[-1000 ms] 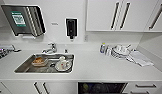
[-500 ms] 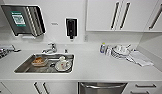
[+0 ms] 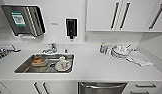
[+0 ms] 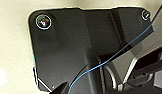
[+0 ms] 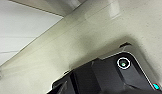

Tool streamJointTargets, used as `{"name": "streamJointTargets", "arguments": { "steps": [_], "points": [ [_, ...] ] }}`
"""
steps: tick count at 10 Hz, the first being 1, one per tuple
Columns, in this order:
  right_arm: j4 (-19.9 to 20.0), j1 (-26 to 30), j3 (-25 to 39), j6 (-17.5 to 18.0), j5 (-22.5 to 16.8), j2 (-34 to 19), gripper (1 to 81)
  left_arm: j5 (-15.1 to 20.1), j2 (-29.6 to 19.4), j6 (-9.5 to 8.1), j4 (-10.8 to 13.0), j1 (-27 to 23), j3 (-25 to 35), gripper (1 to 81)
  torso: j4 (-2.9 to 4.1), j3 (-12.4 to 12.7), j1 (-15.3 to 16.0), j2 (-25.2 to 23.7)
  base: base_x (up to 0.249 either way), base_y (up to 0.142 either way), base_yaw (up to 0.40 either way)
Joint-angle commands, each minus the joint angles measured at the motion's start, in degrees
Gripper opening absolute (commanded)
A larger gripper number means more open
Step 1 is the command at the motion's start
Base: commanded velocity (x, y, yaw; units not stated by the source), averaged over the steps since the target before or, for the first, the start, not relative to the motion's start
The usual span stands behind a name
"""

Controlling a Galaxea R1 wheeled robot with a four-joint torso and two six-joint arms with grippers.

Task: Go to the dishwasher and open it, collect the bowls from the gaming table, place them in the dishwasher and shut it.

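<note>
The dishwasher [image 3: 102, 88] sits under the white counter [image 3: 97, 67], right at the lower edge of the head view. Its grey steel front and horizontal bar handle show, and the door is closed. White cabinet doors [image 3: 39, 88] stand to its left and white drawers [image 3: 145, 87] to its right. The bowls and the gaming table are out of view. In the left wrist view I see the robot's dark plate [image 4: 67, 45] over a pale floor, and the right wrist view looks down on the same kind of plate [image 5: 104, 75].
A steel sink [image 3: 24, 68] holds a pale plate with a cup [image 3: 62, 65] and a dish with orange food [image 3: 39, 61]. Pale stacked dishes [image 3: 120, 51], a small bottle [image 3: 102, 48] and a cloth [image 3: 140, 58] lie on the counter's right. Upper cabinets [image 3: 117, 15] hang above.
The dishwasher showed a dark opening before; its closed steel front and handle now show at the lower edge. Nothing on the counter has moved.
</note>
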Motion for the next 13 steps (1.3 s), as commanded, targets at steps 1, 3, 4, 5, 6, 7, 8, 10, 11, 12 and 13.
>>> {"name": "streamJointTargets", "arguments": {
  "steps": [1, 3, 4, 5, 6, 7, 8, 10, 11, 12, 13],
  "points": [
    [-12.7, -2.5, -5.9, -0.4, -0.4, 5.2, 81.1, 2.4, -0.5, -0.22, -0.1, -1.2, -0.9, 81.1, 0.00, 0.0, 0.0, 0.0, 0.000, 0.000, 0.000],
    [-15.0, -5.5, -13.1, -0.4, -0.3, 9.1, 81.1, 2.6, -0.5, -0.22, -1.2, -1.7, -0.9, 81.1, 0.00, 0.0, 0.0, 0.0, 0.000, 0.000, 0.000],
    [-15.1, -6.8, -18.1, -0.6, 0.6, 11.4, 81.1, 2.6, -0.5, -0.22, -2.0, -2.0, -0.9, 81.1, 0.00, 0.0, 0.0, 0.0, 0.000, 0.000, 0.000],
    [-16.9, -7.8, -21.7, -0.6, 0.8, 14.0, 81.1, 2.6, -0.6, -0.22, -3.1, -2.3, -0.9, 81.1, 0.00, 0.0, 0.0, 0.0, 0.000, 0.000, 0.000],
    [-17.9, -8.9, -23.5, -0.7, 1.0, 15.3, 81.1, 2.6, -0.6, -0.22, -3.3, -2.5, -1.0, 81.1, 0.00, 0.0, 0.0, 0.0, 0.000, 0.000, 0.000],
    [-18.6, -9.5, -26.0, -0.6, 2.1, 16.5, 81.1, 2.7, -0.7, -0.22, -3.3, -2.9, -1.0, 81.1, 0.00, 0.0, 0.0, 0.0, 0.000, 0.000, 0.000],
    [-18.8, -9.7, -28.9, -0.7, 2.5, 18.0, 81.1, 2.7, -0.9, -0.13, -3.3, -3.1, -1.0, 81.1, 0.00, 0.0, 0.0, 0.0, 0.000, 0.000, 0.000],
    [-19.9, -10.6, -34.5, -0.7, 2.5, 21.6, 81.1, 4.8, -1.0, -0.22, -3.4, -3.9, -1.1, 81.1, 0.00, 0.1, 0.0, 0.0, 0.000, 0.000, 0.000],
    [-20.6, -10.7, -36.9, -0.7, 2.5, 23.3, 81.1, 5.5, -0.9, -0.31, -3.6, -4.0, -1.1, 81.1, 0.00, 0.1, 0.0, 0.0, 0.000, 0.000, 0.000],
    [-20.7, -11.0, -38.5, -0.7, 2.5, 24.4, 81.1, 5.5, -0.8, -0.14, -5.2, -4.3, -1.1, 81.1, 0.00, 0.1, 0.0, 0.0, 0.000, 0.000, 0.000],
    [-21.2, -11.4, -39.9, -0.7, 2.5, 25.5, 81.1, 5.5, -0.5, -0.13, -5.9, -5.0, -1.1, 81.1, 0.00, 0.1, 0.0, 0.0, 0.000, 0.000, 0.000]
  ]
}}
